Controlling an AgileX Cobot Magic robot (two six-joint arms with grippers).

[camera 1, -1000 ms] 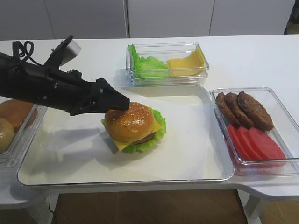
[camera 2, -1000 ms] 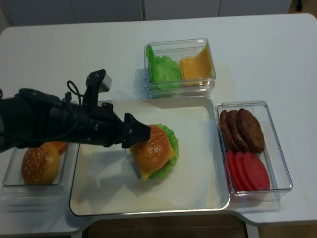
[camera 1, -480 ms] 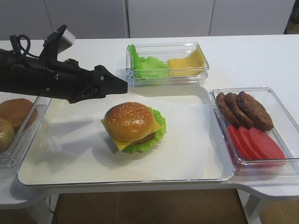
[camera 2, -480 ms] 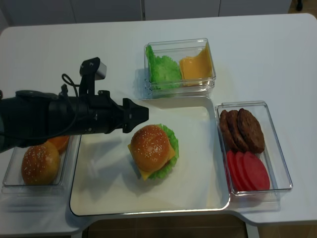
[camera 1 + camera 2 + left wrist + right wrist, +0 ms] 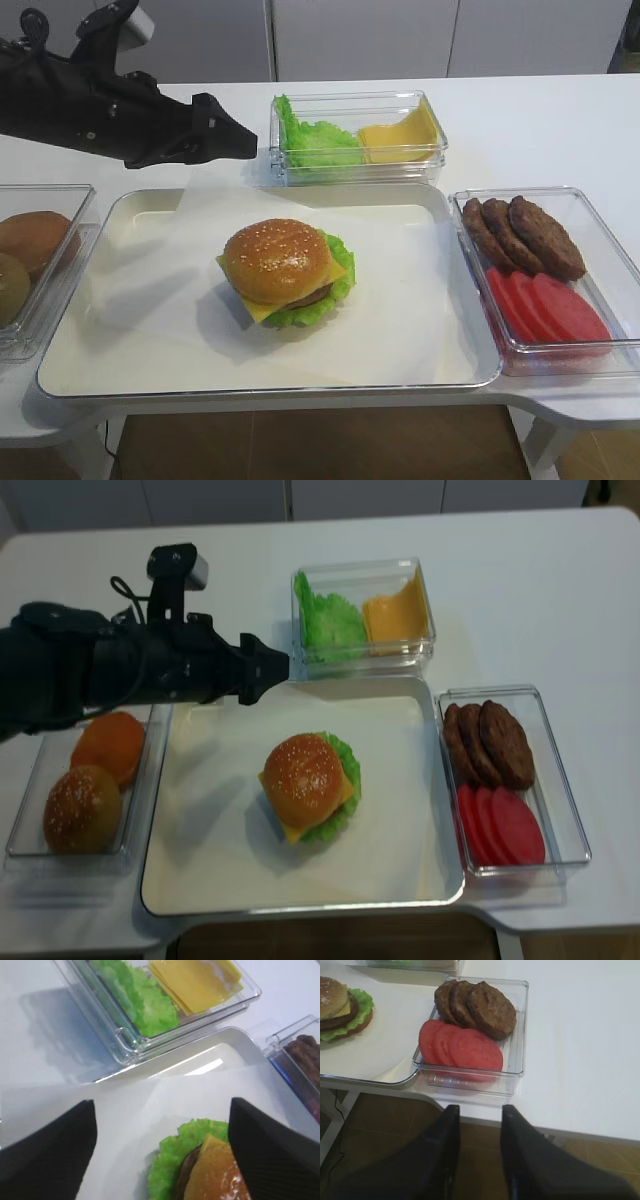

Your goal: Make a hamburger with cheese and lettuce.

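Left gripper (image 5: 240, 145) lifted off burger (image 5: 285, 272) toward tray's (image 5: 60, 375) rear-left corner, jaws apart, empty; could topple if clipped.

Left pincer (image 5: 235, 140) hangs raised, jaws wide (empty); right pincer (image 5: 477, 1115) parted too, low.

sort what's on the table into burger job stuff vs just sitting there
Job: hamburger on the tray, with cheese and lettuce; left gripper, open above.

Lying about: patties, tomato slices, spare buns, lettuce and cheese box.
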